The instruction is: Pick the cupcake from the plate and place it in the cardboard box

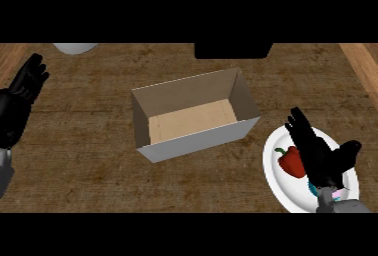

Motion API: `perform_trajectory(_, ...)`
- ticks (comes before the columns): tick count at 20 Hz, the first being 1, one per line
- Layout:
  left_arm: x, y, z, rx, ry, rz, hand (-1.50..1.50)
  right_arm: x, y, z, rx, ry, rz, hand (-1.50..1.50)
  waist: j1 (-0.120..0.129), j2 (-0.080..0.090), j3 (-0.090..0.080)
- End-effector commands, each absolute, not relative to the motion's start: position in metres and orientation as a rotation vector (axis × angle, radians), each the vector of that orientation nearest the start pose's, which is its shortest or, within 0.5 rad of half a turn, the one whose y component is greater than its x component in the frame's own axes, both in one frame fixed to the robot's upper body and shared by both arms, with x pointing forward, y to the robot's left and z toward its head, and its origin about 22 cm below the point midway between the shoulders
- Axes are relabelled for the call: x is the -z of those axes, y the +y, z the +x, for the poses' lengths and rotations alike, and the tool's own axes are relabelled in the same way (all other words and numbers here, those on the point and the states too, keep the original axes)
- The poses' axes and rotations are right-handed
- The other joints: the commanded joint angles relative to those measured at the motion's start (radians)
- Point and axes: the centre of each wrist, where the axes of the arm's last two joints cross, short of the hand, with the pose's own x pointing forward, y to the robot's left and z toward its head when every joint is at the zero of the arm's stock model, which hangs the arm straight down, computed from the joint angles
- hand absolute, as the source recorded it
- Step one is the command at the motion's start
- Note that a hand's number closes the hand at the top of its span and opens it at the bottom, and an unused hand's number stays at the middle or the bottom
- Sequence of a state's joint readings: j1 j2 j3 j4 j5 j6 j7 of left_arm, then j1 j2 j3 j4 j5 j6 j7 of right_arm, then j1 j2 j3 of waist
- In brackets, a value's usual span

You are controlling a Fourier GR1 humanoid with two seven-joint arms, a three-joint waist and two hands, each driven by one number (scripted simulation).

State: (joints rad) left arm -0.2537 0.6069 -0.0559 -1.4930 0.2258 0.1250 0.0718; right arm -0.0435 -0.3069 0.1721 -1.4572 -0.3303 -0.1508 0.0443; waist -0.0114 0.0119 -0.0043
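right hand (325, 161) right of box (199, 143), fingers straight, over plate (283, 186) | cupcake (315, 189) on plate, under hand (mostly hidden) | pepper (291, 161) beside cupcake | left hand (18, 100) left of box, open | bowl (74, 48) beyond box

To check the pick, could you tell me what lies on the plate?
A red pepper shows on the plate; the right hand covers most of the cupcake, only a teal and pink sliver showing.

The brown wooden counter (88, 165) holds an open pale cardboard box (199, 142) in the middle. A round white plate (284, 189) sits near its right side.
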Motion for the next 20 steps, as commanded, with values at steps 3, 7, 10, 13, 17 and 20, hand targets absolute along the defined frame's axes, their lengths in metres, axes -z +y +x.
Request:
perform_trajectory(3, -0.077, 0.327, 0.283, 0.241, -1.572, 0.388, 0.00, -0.045, -0.278, 0.265, -0.142, -1.698, 0.288, -1.50, 0.013, -0.018, 0.007)
perform_trajectory(7, -0.044, 0.330, 0.270, 0.216, -1.455, 0.382, 0.00, -0.121, -0.326, 0.281, -0.658, -1.806, -0.244, -1.50, 0.005, -0.029, -0.023)
perform_trajectory(10, -0.013, 0.307, 0.254, 0.201, -1.438, 0.373, 0.00, -0.053, -0.339, 0.262, -0.201, -1.860, -0.005, -1.50, 0.008, -0.011, 0.005)
perform_trajectory(13, 0.000, 0.286, 0.232, 0.193, -1.458, 0.361, 0.00, -0.034, -0.365, 0.255, -0.094, -1.916, 0.132, -1.50, 0.017, -0.011, 0.006)
perform_trajectory(17, -0.008, 0.288, 0.247, 0.201, -1.444, 0.379, 0.00, -0.053, -0.397, 0.260, -0.408, -1.932, 0.056, -1.50, 0.014, -0.011, 0.005)
perform_trajectory(20, -0.008, 0.291, 0.243, 0.210, -1.453, 0.371, 0.00, -0.079, -0.415, 0.260, -0.724, -1.851, -0.107, -1.50, 0.024, -0.009, 0.005)
